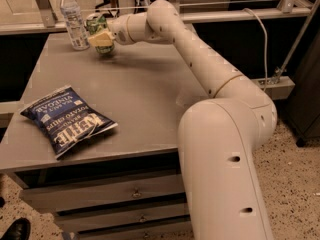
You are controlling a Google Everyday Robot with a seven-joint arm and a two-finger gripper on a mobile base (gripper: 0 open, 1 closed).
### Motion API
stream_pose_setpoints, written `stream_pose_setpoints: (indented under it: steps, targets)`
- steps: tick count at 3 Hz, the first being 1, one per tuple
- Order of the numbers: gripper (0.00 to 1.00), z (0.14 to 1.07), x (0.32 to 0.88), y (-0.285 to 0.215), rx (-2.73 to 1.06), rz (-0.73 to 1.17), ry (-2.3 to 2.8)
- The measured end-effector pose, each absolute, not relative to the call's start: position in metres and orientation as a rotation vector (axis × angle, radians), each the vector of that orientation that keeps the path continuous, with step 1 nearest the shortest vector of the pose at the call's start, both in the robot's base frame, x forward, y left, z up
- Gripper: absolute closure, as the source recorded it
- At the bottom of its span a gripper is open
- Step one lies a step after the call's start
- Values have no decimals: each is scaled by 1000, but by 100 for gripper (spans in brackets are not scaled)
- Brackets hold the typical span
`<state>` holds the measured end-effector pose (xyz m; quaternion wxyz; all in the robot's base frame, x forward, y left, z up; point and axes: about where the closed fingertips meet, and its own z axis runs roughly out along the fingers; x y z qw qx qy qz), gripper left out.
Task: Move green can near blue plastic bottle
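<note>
The green can (95,23) stands at the far left of the grey table (145,89), just right of the blue plastic bottle (73,20), a clear bottle with a white cap. My gripper (102,38) reaches in from the right. It is shut on the green can, with one pale finger (100,38) across the can's front. A small gap separates the can from the bottle. The can's middle is hidden behind the finger.
A dark blue chip bag (67,118) lies flat near the table's front left corner. My arm's white base (225,159) stands at the table's front right. Drawers (115,196) sit under the tabletop. A rail runs behind the table.
</note>
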<state>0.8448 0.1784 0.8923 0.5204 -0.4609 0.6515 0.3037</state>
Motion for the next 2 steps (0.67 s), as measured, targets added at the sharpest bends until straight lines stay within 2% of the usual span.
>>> stream_pose_setpoints:
  steps: [1,2]
  targets:
    - [83,889,848,183,-1097,740,1562]
    - [58,889,854,185,-1086,739,1564]
